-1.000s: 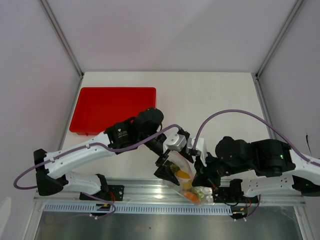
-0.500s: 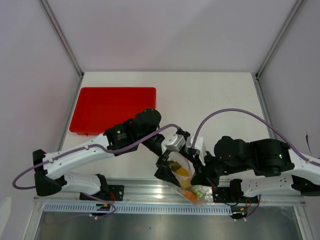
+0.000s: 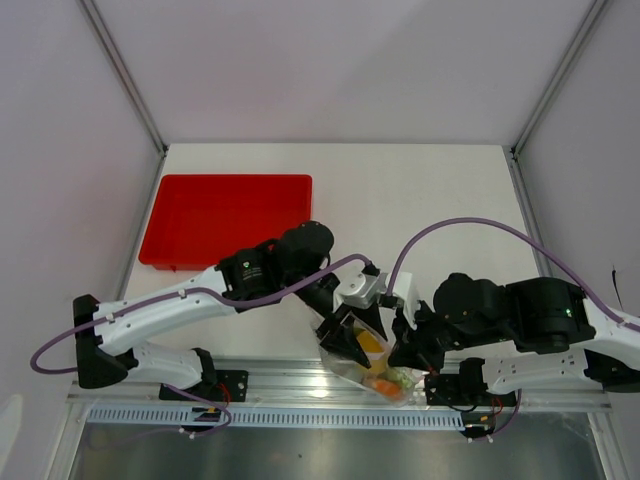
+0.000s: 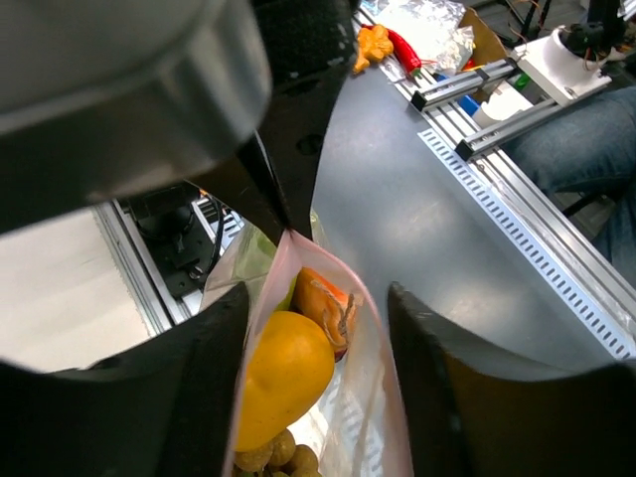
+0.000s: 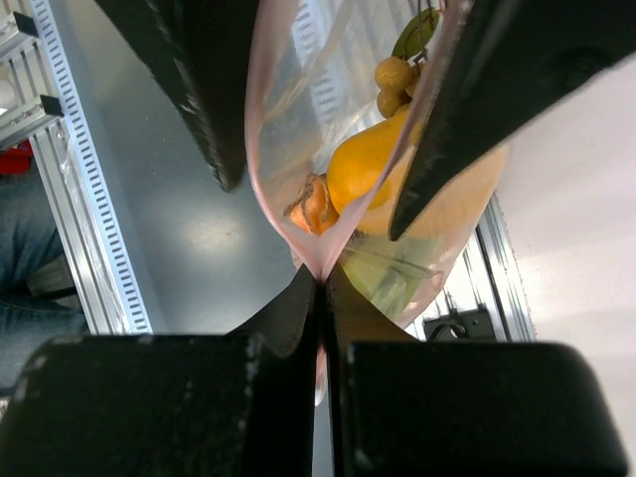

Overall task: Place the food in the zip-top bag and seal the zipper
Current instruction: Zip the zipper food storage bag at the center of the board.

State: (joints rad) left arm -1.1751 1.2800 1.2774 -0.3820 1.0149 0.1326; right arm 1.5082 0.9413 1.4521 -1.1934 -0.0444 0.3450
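The zip-top bag point(image 3: 372, 368) hangs over the table's near edge, held by my right gripper only. My right gripper point(image 5: 320, 283) is shut on one end of the zipper point(image 5: 260, 189), the pink strip at the bag's mouth; it also shows in the top view point(image 3: 402, 348). My left gripper point(image 4: 318, 308) is open, one finger on each side of the open mouth point(image 3: 346, 340). Inside the bag are a yellow-orange fruit point(image 4: 283, 378), an orange carrot-like piece point(image 4: 323, 303), tan berries point(image 4: 278, 455) and green stalks point(image 5: 383, 278). I cannot see the sweet potato.
A red tray point(image 3: 225, 218) lies at the table's back left. Aluminium rails point(image 3: 280, 378) run along the near edge under the bag. The right arm's purple cable point(image 3: 470, 225) arcs over the right half of the table.
My left gripper has started to close at the bag's mouth, and the bag has stayed in about the same place. The right gripper stays shut on the bag's end.
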